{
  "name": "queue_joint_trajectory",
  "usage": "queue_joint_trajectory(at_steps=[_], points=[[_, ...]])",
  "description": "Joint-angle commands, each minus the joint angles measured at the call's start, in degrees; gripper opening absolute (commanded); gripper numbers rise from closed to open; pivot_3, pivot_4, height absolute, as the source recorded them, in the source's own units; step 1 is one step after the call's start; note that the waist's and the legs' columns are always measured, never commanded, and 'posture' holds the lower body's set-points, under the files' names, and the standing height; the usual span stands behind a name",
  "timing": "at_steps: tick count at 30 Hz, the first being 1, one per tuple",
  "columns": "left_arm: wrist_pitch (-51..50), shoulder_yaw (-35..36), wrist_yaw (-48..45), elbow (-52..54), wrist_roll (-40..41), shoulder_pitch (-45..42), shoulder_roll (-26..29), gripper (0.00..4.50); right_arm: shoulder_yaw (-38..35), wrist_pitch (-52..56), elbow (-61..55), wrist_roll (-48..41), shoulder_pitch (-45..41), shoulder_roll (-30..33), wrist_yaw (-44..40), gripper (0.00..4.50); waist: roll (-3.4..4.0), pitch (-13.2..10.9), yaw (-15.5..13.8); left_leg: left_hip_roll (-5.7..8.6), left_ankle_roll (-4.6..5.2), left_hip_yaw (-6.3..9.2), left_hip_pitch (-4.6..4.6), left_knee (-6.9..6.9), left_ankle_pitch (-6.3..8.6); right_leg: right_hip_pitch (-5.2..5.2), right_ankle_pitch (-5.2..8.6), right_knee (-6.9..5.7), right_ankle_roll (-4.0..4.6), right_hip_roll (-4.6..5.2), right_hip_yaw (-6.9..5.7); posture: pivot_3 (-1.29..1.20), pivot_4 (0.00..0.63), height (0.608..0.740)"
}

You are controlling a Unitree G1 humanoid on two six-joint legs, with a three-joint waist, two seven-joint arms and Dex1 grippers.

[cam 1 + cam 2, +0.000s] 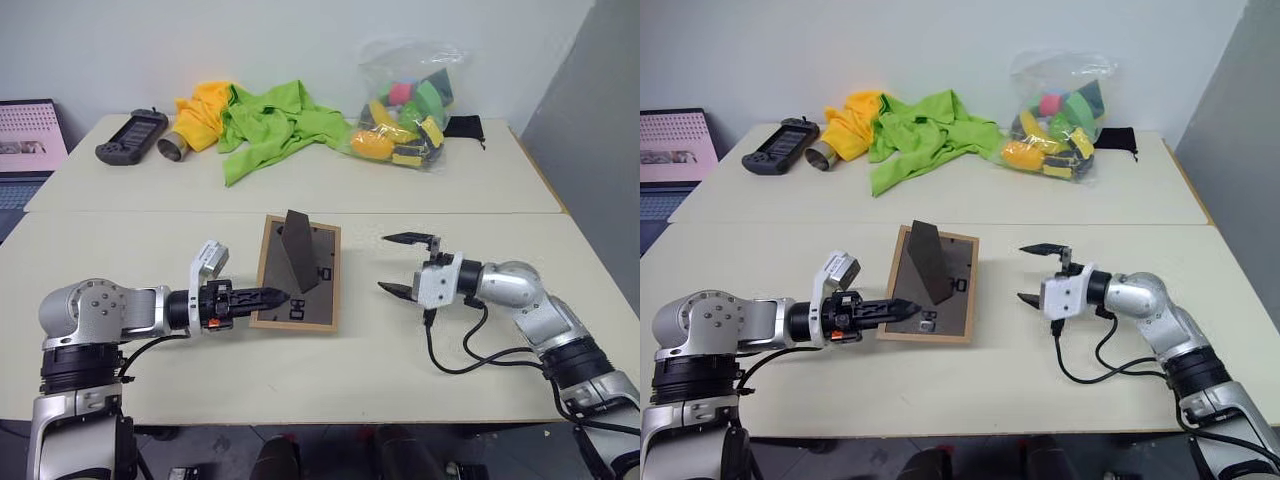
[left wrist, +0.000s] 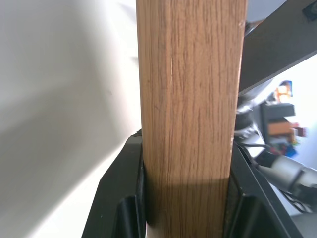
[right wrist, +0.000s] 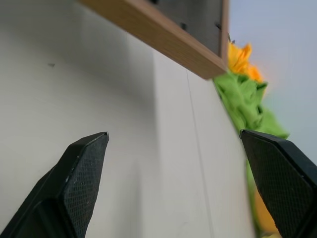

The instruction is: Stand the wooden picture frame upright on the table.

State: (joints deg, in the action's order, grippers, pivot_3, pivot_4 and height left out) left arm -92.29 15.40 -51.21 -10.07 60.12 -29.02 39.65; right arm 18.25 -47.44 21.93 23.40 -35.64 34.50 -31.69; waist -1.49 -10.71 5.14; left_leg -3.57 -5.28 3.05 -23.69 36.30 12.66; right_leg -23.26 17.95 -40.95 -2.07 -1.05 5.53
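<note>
With the left gripper (image 1: 275, 297) clenched on the wooden picture frame (image 1: 300, 272) over the middle of the table and the right gripper (image 1: 408, 264) spread empty, the thin-edge grip could slip.

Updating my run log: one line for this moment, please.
left gripper: shut on light-wood picture frame edge | frame: back-up above cream table, stand raised | right gripper: open, beside frame

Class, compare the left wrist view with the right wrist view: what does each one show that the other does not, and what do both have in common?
Left wrist view alone: the left gripper shut on the wooden picture frame, its oak grain close up, with part of the other arm behind.

Right wrist view alone: the right gripper open with nothing between its fingers, and the green cloth and yellow cloth beyond.

Both: the frame's wooden edge and the pale table.
</note>
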Motion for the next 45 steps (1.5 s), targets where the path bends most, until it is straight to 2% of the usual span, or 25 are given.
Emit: queue_joint_trajectory(at_steps=[1, 6, 10, 11, 13, 18, 22, 23, 25, 27, 28, 31, 34, 35, 37, 38, 42, 45], points=[[-0.2, -0.4, 4.2, -0.9, 11.2, 0.2, 0.9, 1.29, 1.7, -10.0, 3.5, 10.7, -5.9, -4.4, 12.9, 4.49, 0.0, 0.0, 0.0, -0.02, 0.0, 0.02, 0.05, -0.01, 0.0, 0.0, 0.0, -0.06, 0.0, -0.01, -0.01, 0.0, 0.15, 0.74], [-0.2, -0.9, 11.2, -0.6, 20.6, 1.2, 1.4, 1.29, 4.1, -12.2, 7.4, 17.5, -10.7, -9.4, 21.7, 4.49, -0.01, 0.0, -0.4, 0.06, -0.03, 0.04, 0.02, 0.01, -0.02, 0.05, -0.01, -0.04, 0.01, 0.09, -0.03, 0.0, 0.15, 0.74], [-0.2, -0.1, 16.1, -0.4, 24.8, 2.1, 1.4, 1.29, 4.5, -14.5, 8.5, 16.9, -12.3, -10.8, 24.1, 4.49, -0.01, 0.0, -0.5, 0.08, -0.05, 0.06, -0.01, 0.04, -0.03, 0.06, -0.01, -0.03, 0.02, 0.12, -0.05, 0.0, 0.15, 0.74], [-0.2, 0.0, 17.0, -0.3, 25.6, 2.3, 1.5, 1.29, 4.8, -15.0, 8.9, 16.5, -12.4, -10.7, 24.0, 4.13, -0.01, 0.0, -0.6, 0.09, -0.06, 0.07, -0.02, 0.04, -0.03, 0.07, -0.01, -0.03, 0.02, 0.12, -0.06, 0.0, 0.15, 0.74], [-0.2, 0.5, 18.9, -0.4, 27.3, 2.7, 1.6, 1.29, 5.0, -15.6, 9.1, 16.8, -12.5, -10.3, 24.7, 3.87, -0.01, 0.0, -0.6, 0.11, -0.03, 0.08, -0.02, 0.05, -0.02, 0.09, -0.01, -0.02, 0.02, 0.15, -0.06, 0.0, 0.15, 0.74], [-0.2, 0.7, 22.1, -0.1, 30.0, 3.5, 1.8, 1.29, 4.7, -16.5, 10.5, 16.8, -12.1, -9.0, 25.6, 2.7, -0.01, 0.0, -0.5, 0.1, -0.03, 0.09, -0.01, 0.06, -0.02, 0.09, -0.01, -0.04, 0.02, 0.12, -0.06, 0.0, 0.15, 0.74], [0.4, 0.6, 23.8, 0.0, 31.8, 3.8, 2.1, 1.29, 4.5, -17.0, 10.9, 16.2, -12.0, -8.4, 25.7, 1.95, -0.01, 0.0, -0.5, 0.1, -0.03, 0.1, 0.0, 0.07, -0.02, 0.09, -0.01, -0.04, 0.02, 0.12, -0.06, 0.0, 0.15, 0.74], [0.6, 0.6, 24.1, 0.1, 32.1, 3.9, 2.2, 1.29, 4.4, -17.1, 11.1, 16.1, -12.0, -8.4, 25.8, 1.91, -0.01, 0.0, -0.5, 0.1, -0.03, 0.1, 0.0, 0.07, -0.02, 0.09, -0.01, -0.04, 0.02, 0.12, -0.06, 0.0, 0.15, 0.74], [1.7, 0.9, 24.7, 0.9, 32.4, 4.2, 2.1, 1.99, 4.3, -17.2, 11.3, 15.6, -12.1, -8.3, 25.5, 1.87, -0.01, 0.0, -0.5, 0.1, -0.03, 0.1, 0.0, 0.07, -0.02, 0.09, -0.01, -0.04, 0.02, 0.12, -0.06, 0.0, 0.15, 0.74], [2.7, 1.6, 24.6, 1.5, 32.0, 4.5, 2.4, 2.15, 4.1, -17.2, 11.6, 14.3, -12.1, -8.2, 24.9, 1.81, -0.01, 0.0, -0.5, 0.1, -0.03, 0.11, -0.01, 0.07, -0.02, 0.09, -0.01, -0.04, 0.02, 0.12, -0.06, 0.0, 0.15, 0.74], [3.1, 1.8, 24.6, 1.5, 31.7, 4.5, 2.8, 2.51, 4.0, -17.2, 11.8, 13.6, -12.1, -8.2, 24.5, 1.5, -0.01, 0.0, -0.5, 0.1, -0.03, 0.1, -0.01, 0.07, -0.02, 0.09, -0.01, -0.04, 0.02, 0.12, -0.06, 0.0, 0.15, 0.74], [5.0, 3.7, 24.5, -0.3, 30.6, 3.5, 4.5, 3.08, 3.9, -17.5, 12.0, 11.2, -11.7, -7.6, 23.0, 1.34, -0.01, 0.0, -0.5, 0.1, -0.03, 0.1, 0.0, 0.07, -0.02, 0.09, -0.01, -0.04, 0.02, 0.12, -0.05, 0.0, 0.15, 0.74], [9.3, 8.1, 23.6, -2.1, 27.7, 2.0, 8.5, 3.78, 4.7, -16.0, 13.1, 1.1, -10.2, -6.9, 16.3, 1.34, -0.03, 0.0, -0.4, 0.1, -0.03, 0.1, -0.01, 0.07, -0.02, 0.09, -0.01, -0.04, 0.02, 0.11, -0.07, 0.0, 0.15, 0.74], [10.6, 9.2, 23.6, -2.2, 26.8, 1.8, 9.4, 4.08, 4.9, -13.7, 13.1, -3.8, -9.5, -7.1, 12.4, 1.34, -0.03, 0.0, -0.3, 0.07, -0.03, 0.11, -0.01, 0.07, -0.02, 0.09, -0.01, -0.04, 0.02, 0.1, -0.08, 0.0, 0.15, 0.74], [16.1, 11.0, 23.8, 2.5, 20.8, 4.2, 11.7, 4.45, 3.6, 0.5, 11.0, -18.1, -7.8, -9.6, 0.0, 1.34, -0.03, 0.0, -0.3, 0.08, -0.02, 0.08, 0.0, 0.07, -0.01, 0.09, -0.01, -0.04, 0.02, 0.11, -0.06, 0.0, 0.15, 0.74], [18.5, 11.2, 23.9, 4.8, 17.9, 5.3, 12.3, 4.5, 2.8, 6.6, 9.8, -23.4, -7.2, -10.6, -4.5, 1.34, -0.03, 0.0, -0.3, 0.07, -0.02, 0.09, 0.0, 0.07, -0.01, 0.1, -0.01, -0.03, 0.02, 0.11, -0.06, 0.0, 0.15, 0.74], [28.2, 11.0, 28.0, 19.8, 8.3, 11.4, 9.8, 4.5, -4.0, 35.4, 9.3, -38.0, -10.9, -16.8, -11.5, 1.33, 0.01, 0.0, -0.5, 0.01, -0.04, 0.06, 0.07, 0.05, -0.02, 0.19, -0.01, -0.03, 0.03, 0.15, -0.04, 0.0, 0.15, 0.74], [34.9, 7.9, 28.6, 28.8, 0.7, 15.1, 8.1, 4.5, -7.8, 46.2, 12.5, -42.0, -14.4, -20.6, -12.6, 1.33, 0.01, 0.0, -0.7, 0.01, -0.05, 0.06, 0.01, 0.06, -0.03, 0.14, -0.01, -0.02, 0.03, 0.15, -0.07, 0.0, 0.15, 0.74]])
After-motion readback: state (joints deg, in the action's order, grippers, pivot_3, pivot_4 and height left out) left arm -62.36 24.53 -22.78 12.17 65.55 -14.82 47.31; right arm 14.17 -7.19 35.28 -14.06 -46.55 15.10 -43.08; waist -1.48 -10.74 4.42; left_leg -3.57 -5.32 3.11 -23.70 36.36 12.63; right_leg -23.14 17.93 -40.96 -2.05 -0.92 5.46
